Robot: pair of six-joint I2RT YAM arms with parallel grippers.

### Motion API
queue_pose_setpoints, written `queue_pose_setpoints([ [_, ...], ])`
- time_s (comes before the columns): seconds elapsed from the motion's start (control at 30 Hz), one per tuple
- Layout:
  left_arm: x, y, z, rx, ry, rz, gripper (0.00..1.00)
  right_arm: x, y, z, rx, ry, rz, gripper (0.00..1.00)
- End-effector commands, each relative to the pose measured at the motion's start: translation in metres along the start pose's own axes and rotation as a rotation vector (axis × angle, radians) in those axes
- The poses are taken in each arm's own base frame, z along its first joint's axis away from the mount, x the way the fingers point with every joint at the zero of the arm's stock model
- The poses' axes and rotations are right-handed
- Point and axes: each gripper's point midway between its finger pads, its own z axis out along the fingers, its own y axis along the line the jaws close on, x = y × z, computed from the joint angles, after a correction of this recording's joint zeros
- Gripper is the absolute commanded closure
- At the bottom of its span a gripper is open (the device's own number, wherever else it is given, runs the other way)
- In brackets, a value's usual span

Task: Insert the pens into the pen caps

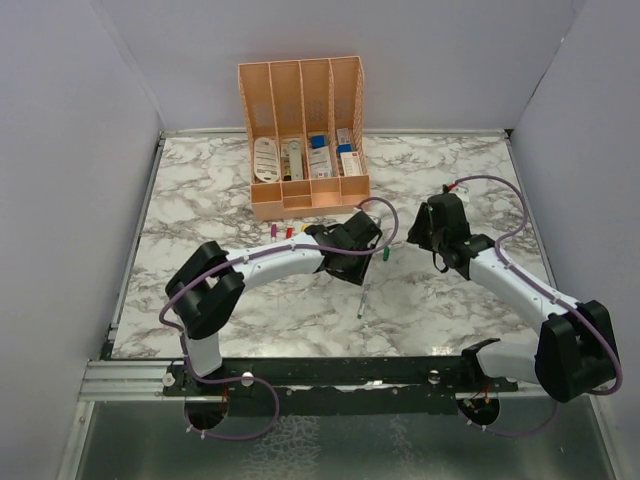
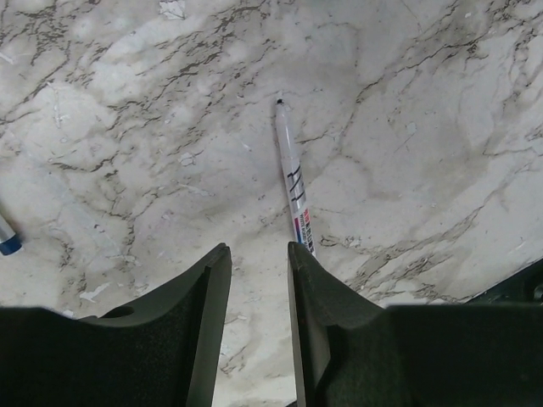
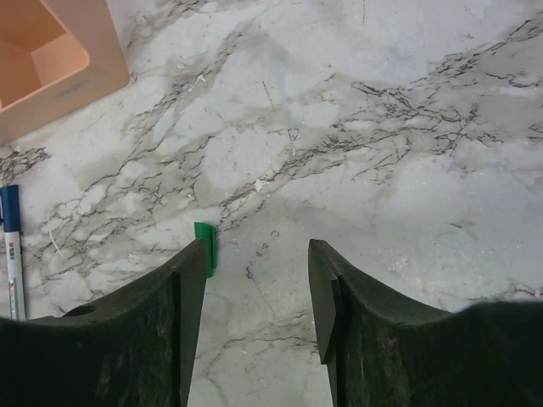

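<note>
A slim white pen (image 2: 291, 174) lies on the marble just ahead of my left gripper (image 2: 257, 248), its near end beside the right finger. That gripper is open, with only bare marble between the jaws. In the top view the same pen (image 1: 363, 295) lies below the left gripper (image 1: 352, 255). A green pen cap (image 3: 204, 248) lies on the marble below and just beyond the left finger of my right gripper (image 3: 257, 244), which is open and holds nothing. From above, the green cap (image 1: 386, 254) lies between the two grippers, left of the right gripper (image 1: 425, 238).
A peach organiser (image 1: 305, 140) stands at the back centre; its corner (image 3: 51, 59) shows upper left in the right wrist view. A blue-ended pen (image 3: 11, 246) lies at that view's left edge. Small coloured pieces (image 1: 288, 231) lie in front of the organiser.
</note>
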Motion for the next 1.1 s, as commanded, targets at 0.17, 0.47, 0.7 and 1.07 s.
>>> queue_pose_setpoints([
  [0.17,0.004,-0.033,0.006,0.04,0.051,0.051,0.6,0.011,0.0,0.004,-0.023,0.041,0.029,0.5],
  [0.47,0.016,-0.029,0.015,-0.008,0.128,0.06,0.57,0.008,0.0,0.005,-0.031,0.035,0.032,0.48],
  [0.7,0.023,-0.026,0.019,-0.038,0.166,0.07,0.57,0.008,-0.002,0.006,-0.031,0.034,0.04,0.48],
  [1.07,0.035,-0.028,0.026,-0.047,0.207,0.085,0.57,0.007,-0.005,0.008,-0.024,0.03,0.058,0.48],
])
